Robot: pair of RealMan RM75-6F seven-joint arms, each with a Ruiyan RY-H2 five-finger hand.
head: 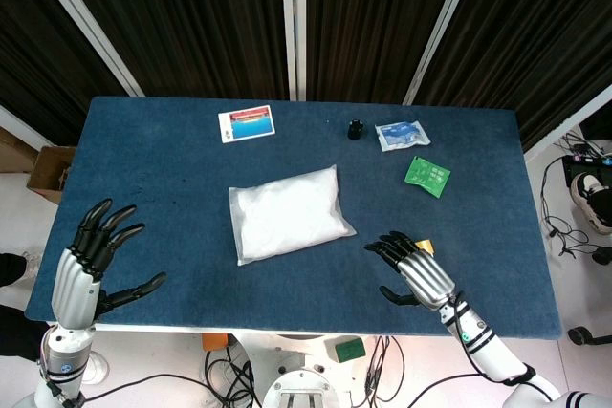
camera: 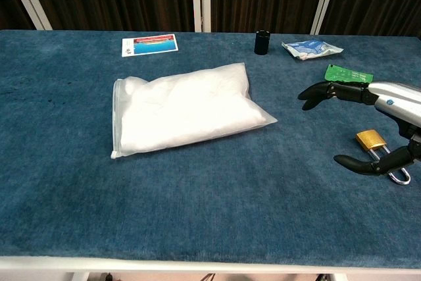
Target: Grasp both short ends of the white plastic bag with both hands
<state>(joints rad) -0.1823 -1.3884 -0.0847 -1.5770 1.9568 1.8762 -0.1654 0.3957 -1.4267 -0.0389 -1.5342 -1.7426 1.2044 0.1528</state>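
The white plastic bag [head: 290, 212] lies untouched in the middle of the table [head: 172, 150]. The left hand [head: 96, 260] waits spread at the near left corner, the right hand [head: 413, 269] spread beside the bag's right short end. Each hand should reach its own end together. A brass padlock [camera: 371, 141] lies under the right hand and could snag it.

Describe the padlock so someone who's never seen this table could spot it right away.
Start at the blue table and go to the robot's right side, near the front edge. There the padlock lies on the cloth under the right robot hand, between its thumb and fingers. It is the only brass-coloured item, small with a silver shackle, unlike the green packet behind it.
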